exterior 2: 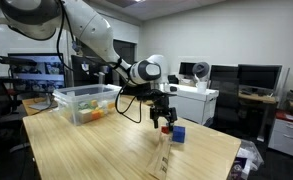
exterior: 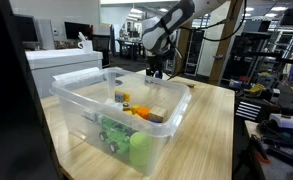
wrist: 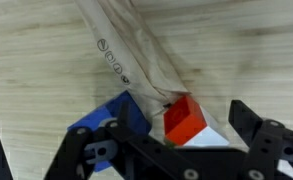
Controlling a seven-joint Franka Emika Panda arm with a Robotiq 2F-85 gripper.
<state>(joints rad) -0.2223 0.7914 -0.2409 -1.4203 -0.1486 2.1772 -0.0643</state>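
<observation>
Table: pale wood (exterior 2: 96, 150), filling the lower middle of both exterior views.
Arm: white (exterior 2: 94, 38), reaching from the left across to the right part of the table in an exterior view.
Bin: clear plastic (exterior: 74, 112) holding orange and green items, well apart from the gripper; it stands far left in an exterior view (exterior 2: 86, 96).
Paper strip: creased, pale, printed with small round marks (wrist: 126, 50), lying on the table with its end touching both blocks.
Gripper: black (wrist: 176, 150), low over the blocks (exterior 2: 164, 121), jaws spread wide, clasping nothing, one finger on each side of the red block.
Blue block: on the table (wrist: 108, 114), right of the red one, a small gap from it.
Red block: between the spread fingers (wrist: 184, 120), just beside the blue block (exterior 2: 178, 133), right part of the table.
</observation>
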